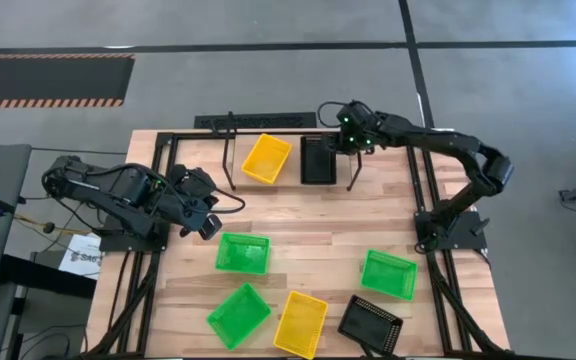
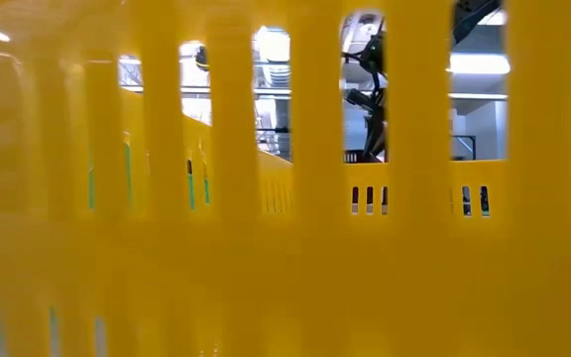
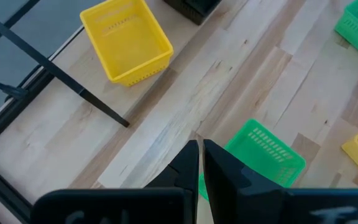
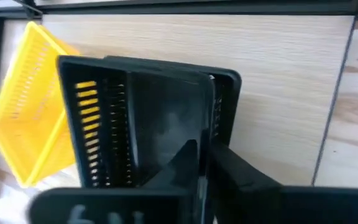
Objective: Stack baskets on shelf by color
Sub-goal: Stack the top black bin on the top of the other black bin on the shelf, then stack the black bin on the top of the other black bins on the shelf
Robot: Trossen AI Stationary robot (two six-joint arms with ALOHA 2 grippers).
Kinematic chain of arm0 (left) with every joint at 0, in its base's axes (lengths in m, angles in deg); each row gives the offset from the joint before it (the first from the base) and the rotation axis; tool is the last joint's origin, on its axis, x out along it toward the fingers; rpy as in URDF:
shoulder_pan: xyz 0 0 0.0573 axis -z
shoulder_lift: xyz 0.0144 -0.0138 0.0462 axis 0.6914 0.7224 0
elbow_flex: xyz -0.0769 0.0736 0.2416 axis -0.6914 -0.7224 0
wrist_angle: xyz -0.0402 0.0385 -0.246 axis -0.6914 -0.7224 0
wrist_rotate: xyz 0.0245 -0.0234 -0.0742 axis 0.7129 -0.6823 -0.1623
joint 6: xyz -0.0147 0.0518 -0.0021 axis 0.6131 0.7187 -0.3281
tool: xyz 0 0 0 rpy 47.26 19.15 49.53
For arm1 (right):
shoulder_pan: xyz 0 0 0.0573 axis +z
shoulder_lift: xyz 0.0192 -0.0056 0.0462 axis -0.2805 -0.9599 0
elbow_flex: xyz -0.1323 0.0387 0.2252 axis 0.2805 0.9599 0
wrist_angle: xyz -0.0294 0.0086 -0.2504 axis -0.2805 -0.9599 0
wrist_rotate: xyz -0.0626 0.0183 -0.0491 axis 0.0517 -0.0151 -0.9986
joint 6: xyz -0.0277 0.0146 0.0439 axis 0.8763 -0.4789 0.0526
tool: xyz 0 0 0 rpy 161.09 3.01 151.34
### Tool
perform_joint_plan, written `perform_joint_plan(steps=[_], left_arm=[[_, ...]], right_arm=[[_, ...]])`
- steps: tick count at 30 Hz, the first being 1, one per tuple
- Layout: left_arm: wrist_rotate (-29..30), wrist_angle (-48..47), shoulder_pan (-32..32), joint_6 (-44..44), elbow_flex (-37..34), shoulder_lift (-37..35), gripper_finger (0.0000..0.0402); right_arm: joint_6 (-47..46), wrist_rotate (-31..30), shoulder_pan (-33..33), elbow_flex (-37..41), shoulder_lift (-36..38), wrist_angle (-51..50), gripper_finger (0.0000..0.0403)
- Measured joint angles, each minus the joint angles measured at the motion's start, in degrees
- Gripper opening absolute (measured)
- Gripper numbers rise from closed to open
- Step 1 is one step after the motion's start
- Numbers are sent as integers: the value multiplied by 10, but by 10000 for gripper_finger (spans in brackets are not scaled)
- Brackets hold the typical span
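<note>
Black plastic is the concern in the high view: the right gripper (image 1: 340, 140) hangs over the black basket (image 1: 317, 159) that sits on the shelf (image 1: 230, 150) beside a yellow basket (image 1: 267, 158), and from above I cannot tell whether its fingers grip the rim or merely hover; a withdrawal with a fingertip hooked in the mesh could drag that basket off its spot or knock its yellow neighbour. The left gripper (image 1: 206, 222) sits just off the corner of a green basket (image 1: 243, 253), while two more green baskets (image 1: 238, 315) (image 1: 388, 274), a second yellow basket (image 1: 301, 323) and another black basket (image 1: 370, 322) lie loose on the table (image 1: 308, 215). The low view is almost wholly blocked by yellow mesh (image 2: 266, 198) close to the lens, so it offers no check on heights or clearances. The left wrist view shows that gripper's fingers (image 3: 185, 163) pressed together and holding nothing, with the green basket (image 3: 263, 152) just ahead; descending like this would shove it rather than grasp it. The right wrist view shows the fingers (image 4: 188, 158) close together at the black basket's (image 4: 148, 124) rim, seemingly pinching it, with the yellow one (image 4: 27, 130) close alongside, so a tilted release could wedge the two together.
</note>
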Motion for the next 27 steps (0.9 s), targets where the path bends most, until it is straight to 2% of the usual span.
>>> perform_joint_plan(steps=[7,12,17,20,23,27], left_arm=[[-6,0,0,-5,0,0,11],[-10,0,0,-5,0,0,11],[-10,0,0,-6,0,0,11],[-10,0,0,-6,0,0,11],[-9,0,0,-5,0,0,11],[-6,0,0,-5,0,0,11]], right_arm=[[27,-9,1,-25,-5,-16,131],[56,-6,-1,-74,-4,-36,163],[96,-3,4,-150,-4,-110,168],[127,30,23,-208,-4,-178,163],[149,76,63,-264,-2,-267,160],[146,83,149,-308,-2,-403,161]])
